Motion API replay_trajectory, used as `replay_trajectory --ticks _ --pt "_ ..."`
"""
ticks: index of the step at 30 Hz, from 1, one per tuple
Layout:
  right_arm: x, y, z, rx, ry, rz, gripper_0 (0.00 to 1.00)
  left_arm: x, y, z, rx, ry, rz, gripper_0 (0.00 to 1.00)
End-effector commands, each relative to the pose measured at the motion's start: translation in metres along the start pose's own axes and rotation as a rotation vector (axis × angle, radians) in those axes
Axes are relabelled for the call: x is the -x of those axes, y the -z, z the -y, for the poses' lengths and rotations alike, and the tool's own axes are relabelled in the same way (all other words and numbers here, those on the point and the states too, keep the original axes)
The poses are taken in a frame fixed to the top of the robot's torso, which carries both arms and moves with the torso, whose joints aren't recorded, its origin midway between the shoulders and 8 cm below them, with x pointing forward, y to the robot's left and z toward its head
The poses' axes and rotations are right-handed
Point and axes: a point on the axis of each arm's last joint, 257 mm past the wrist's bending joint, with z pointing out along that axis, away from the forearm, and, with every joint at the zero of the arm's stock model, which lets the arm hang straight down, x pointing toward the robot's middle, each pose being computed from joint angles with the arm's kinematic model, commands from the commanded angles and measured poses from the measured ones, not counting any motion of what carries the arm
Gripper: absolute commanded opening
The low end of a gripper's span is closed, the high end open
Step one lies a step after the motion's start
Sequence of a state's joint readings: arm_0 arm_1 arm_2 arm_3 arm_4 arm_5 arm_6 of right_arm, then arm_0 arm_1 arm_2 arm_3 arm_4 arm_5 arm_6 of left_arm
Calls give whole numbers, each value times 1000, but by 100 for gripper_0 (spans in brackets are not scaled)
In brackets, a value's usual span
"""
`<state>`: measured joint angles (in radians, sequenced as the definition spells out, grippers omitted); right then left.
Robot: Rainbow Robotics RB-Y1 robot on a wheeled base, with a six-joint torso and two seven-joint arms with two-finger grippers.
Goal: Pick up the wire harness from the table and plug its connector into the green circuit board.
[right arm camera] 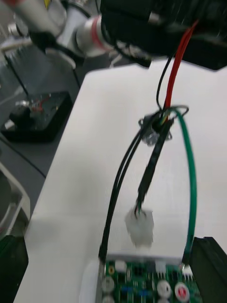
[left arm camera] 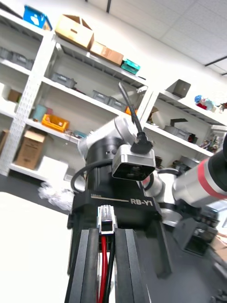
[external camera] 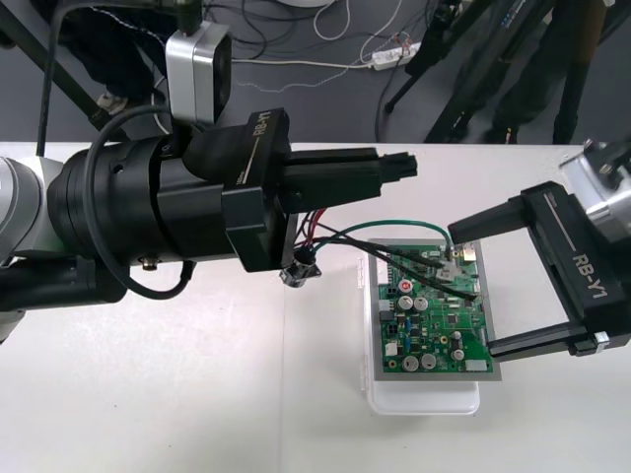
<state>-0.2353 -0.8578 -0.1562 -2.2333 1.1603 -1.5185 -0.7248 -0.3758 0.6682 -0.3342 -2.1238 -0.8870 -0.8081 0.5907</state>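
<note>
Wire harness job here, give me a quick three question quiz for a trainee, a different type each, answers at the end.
1. True or false: the left hand is shut on the wire harness.
2. The right hand is: A) shut on the plug; B) open at the green circuit board; C) holding the socket.
3. Fill in: the round metal socket hangs under the ___ hand.
Key: 1 true; 2 B; 3 left.

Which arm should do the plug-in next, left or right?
Left, most likely. The left gripper is shut on the harness wires, close to the green circuit board. The right gripper has its fingers open at the board's right side, holding nothing.
</note>
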Motion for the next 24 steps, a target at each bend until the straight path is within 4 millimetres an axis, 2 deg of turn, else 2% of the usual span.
replay_trajectory --ticks 1,6,11,20,24 --pt "-15 23 25 -90 44 -158 100 -16 22 4 -68 -139 -53 0" --pt "-27 32 49 -174 79 -242 100 -28 35 -2 -89 -168 -62 0" --pt "-46 43 74 -269 109 -364 100 -44 49 -11 -107 -195 -77 0" --pt "-99 47 86 -276 99 -577 100 -74 75 -27 -129 -231 -94 0" --pt "-117 51 92 -261 73 -620 100 -89 84 -31 -139 -245 -90 0"
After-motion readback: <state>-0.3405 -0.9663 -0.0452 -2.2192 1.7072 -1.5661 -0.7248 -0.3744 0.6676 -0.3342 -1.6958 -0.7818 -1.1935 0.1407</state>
